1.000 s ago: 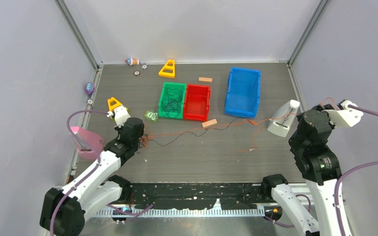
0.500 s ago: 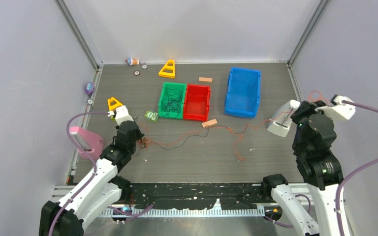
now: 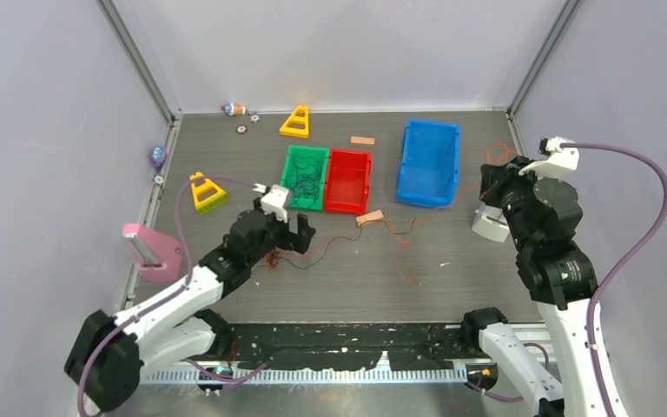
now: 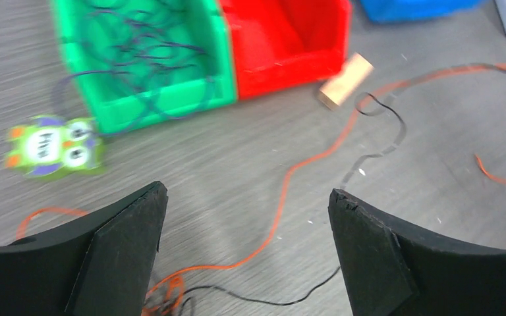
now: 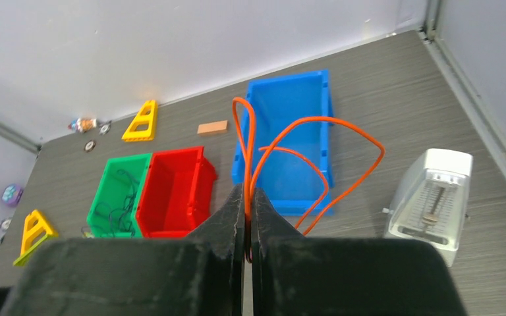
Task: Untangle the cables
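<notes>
Where my left gripper (image 3: 290, 228) hangs: low over the grey table (image 3: 486, 287), just in front of the green bin (image 3: 288, 174), tipped down toward the surface.
Left jaws: spread wide with nothing between them; my wrist view shows only bare table and loose strands in the gap of the left gripper (image 4: 247, 194).
Right gripper (image 3: 490, 178): raised at the right side, above the white metronome (image 3: 486, 221) and near the blue bin (image 3: 430, 161).
Right jaws: pressed together, pinching an orange strand (image 5: 316, 122) that rises from the right gripper (image 5: 247, 194) in several loops, seen against the blue bin (image 5: 290, 92).
Cables (image 3: 330, 243): thin orange and black strands trail across the middle of the table, from below my left gripper toward the right.
Link: I cannot tell whether the pinched strand joins those lying on the table.
Clump (image 3: 269, 256): a small orange and black tangle on the table just beside my left gripper, at the lower edge of my wrist view (image 4: 165, 293).
Green bin (image 4: 145, 99): dark strands coiled inside, one draped over its near wall.
Red bin (image 3: 347, 180): touching the green bin's right side.
Wooden block (image 4: 346, 79): just in front of the red bin, with strands running beside it.
Owl toy (image 4: 53, 141): on the table by the green bin's near left corner.
</notes>
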Controlling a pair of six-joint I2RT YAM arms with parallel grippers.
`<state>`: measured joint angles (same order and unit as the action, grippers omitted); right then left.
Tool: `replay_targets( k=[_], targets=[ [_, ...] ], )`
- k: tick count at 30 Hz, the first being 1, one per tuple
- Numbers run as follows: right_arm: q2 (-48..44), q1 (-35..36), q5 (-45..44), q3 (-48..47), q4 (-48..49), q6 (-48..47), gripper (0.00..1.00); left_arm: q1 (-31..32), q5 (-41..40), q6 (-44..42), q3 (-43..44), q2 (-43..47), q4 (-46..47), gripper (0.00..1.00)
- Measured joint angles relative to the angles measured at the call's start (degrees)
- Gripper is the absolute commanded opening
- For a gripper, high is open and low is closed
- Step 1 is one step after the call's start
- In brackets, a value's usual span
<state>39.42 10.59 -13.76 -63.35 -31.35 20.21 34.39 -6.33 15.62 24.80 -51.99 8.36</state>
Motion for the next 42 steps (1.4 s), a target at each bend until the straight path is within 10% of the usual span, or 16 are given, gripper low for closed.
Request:
replay_targets(
  k=[17,21,24,27,33,42],
  targets=[
    [1.09,0.00,7.80,-0.20,0.07,-0.22,0.05,7.06,25.00,-8.57,23.41,-34.16,-8.20,0.78],
    [1.07,0.00,7.98,-0.20,0.07,-0.22,0.05,7.06,23.67,-8.61,28.89,-40.68,-14.32,0.47],
    [1.07,0.00,7.91,-0.20,0.07,-0.22,0.05,7.06,22.34,-8.50,32.15,-44.13,-18.80,0.00],
    [1.07,0.00,6.91,-0.20,0.04,-0.15,0.05,7.06,20.63,-9.11,33.88,-45.59,-22.05,0.00],
    [-0.63,0.00,-6.84,0.22,-1.29,2.21,0.05,5.70,3.56,-5.11,24.74,-34.64,-20.31,0.00],
    [-8.76,0.00,-34.91,3.28,-5.35,8.83,0.05,-14.08,-16.00,12.52,3.61,-5.03,-14.73,0.00]
  ],
)
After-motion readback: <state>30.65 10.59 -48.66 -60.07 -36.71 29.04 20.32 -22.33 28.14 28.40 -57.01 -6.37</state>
